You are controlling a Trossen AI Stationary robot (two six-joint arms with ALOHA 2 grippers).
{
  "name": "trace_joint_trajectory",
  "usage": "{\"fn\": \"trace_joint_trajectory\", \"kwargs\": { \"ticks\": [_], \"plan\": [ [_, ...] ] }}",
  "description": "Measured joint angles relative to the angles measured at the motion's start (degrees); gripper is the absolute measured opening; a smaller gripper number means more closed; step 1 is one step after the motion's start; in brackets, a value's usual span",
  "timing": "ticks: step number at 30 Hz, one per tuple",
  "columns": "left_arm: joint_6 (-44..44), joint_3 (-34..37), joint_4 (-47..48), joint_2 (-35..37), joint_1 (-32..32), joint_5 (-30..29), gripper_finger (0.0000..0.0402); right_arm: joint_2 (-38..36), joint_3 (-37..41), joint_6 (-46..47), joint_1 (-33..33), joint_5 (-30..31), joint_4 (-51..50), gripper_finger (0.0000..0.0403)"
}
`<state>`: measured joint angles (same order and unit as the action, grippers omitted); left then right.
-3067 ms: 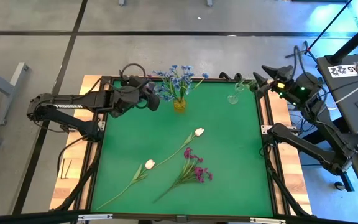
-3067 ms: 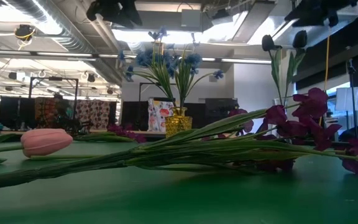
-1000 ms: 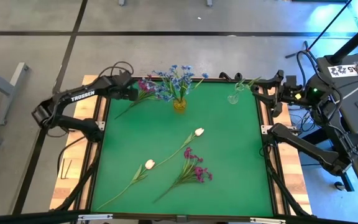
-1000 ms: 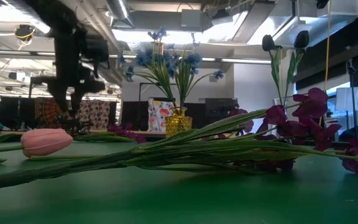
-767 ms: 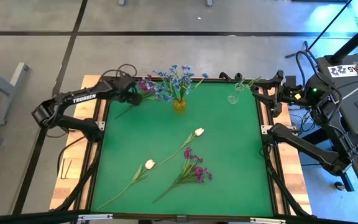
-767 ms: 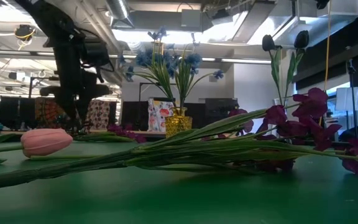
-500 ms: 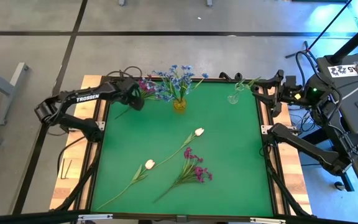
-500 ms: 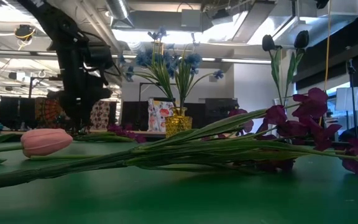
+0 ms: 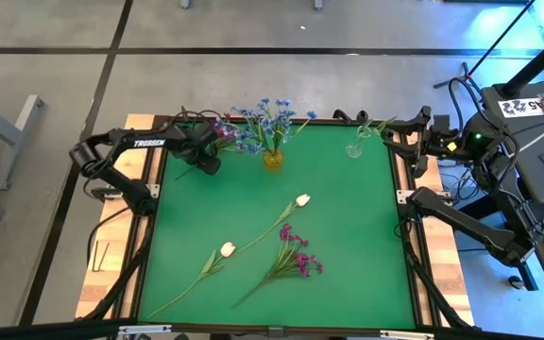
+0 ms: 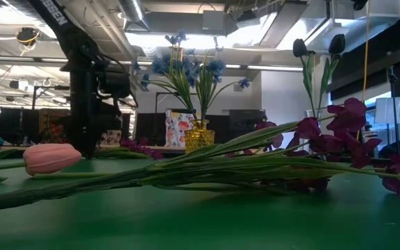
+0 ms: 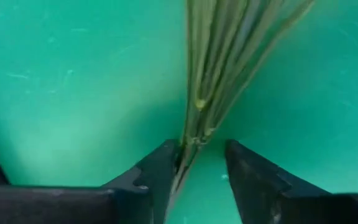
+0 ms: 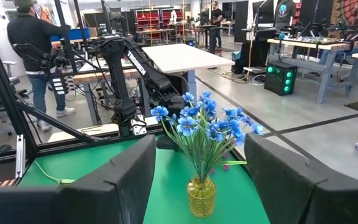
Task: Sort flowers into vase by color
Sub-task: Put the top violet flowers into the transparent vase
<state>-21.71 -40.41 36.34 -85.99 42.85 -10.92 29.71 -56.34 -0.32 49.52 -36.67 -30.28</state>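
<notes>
A magenta-blossomed flower [image 9: 219, 130] lies at the table's far left, its stems [image 11: 211, 68] running toward the left edge. My left gripper [image 9: 205, 161] is open and low over these stems, one finger on each side, as the left wrist view [image 11: 204, 149] shows. Blue flowers [image 9: 267, 118] stand in a yellow vase [image 9: 273, 158]. A clear glass vase [image 9: 354, 148] at the far right holds a green stem. Two white tulips [image 9: 302, 200] [image 9: 228, 249] and a magenta bunch [image 9: 297, 257] lie on the green mat. My right gripper [image 12: 199, 146] is open and empty at the far right corner. My left gripper comes at the magenta flower's stem bundle from above, fingers across it. The stems [image 11: 188, 146] run close along the inner side of one finger [image 11: 163, 168]. I cannot tell whether they touch. The flower lies flat on the mat.
The blue bouquet in the yellow vase stands just to the right of my left gripper. Bare green mat [image 9: 348, 217] lies right of the tulips. A raised frame [image 9: 151, 189] borders the table. A person [image 12: 33, 56] stands in the room beyond.
My left gripper has gone down toward the mat and a little toward the near and left edges, ending over the magenta flower's stems. The flower has stayed where it lay.
</notes>
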Motion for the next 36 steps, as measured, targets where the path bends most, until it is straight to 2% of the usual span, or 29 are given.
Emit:
{"fn": "trace_joint_trajectory", "kwargs": {
  "ticks": [6,9,15,20,26,36],
  "plan": [
    [-3.1,-0.2,0.2,-1.7,0.0,-0.1,0.0133,0.0,0.0,0.0,0.0,0.0,0.0,0.0246],
    [-5.1,-0.1,0.3,-0.8,-0.1,0.0,0.0105,0.0,0.0,0.0,0.0,0.0,0.0,0.0246],
    [-9.5,0.2,1.8,1.3,0.0,-1.1,0.0014,0.0,0.0,0.0,0.0,0.0,-0.4,0.0246],
    [-11.4,0.2,3.1,3.6,-0.2,-2.0,0.0008,0.0,0.0,0.0,0.0,0.0,-0.7,0.0246],
    [-14.3,0.2,6.5,13.2,-0.3,-6.2,0.0005,0.0,0.0,0.0,0.0,0.0,-1.9,0.0246],
    [-17.3,0.2,5.6,37.4,-1.1,-7.6,0.0003,0.0,0.0,0.2,0.0,-0.1,-0.6,0.0246]
  ]
}}
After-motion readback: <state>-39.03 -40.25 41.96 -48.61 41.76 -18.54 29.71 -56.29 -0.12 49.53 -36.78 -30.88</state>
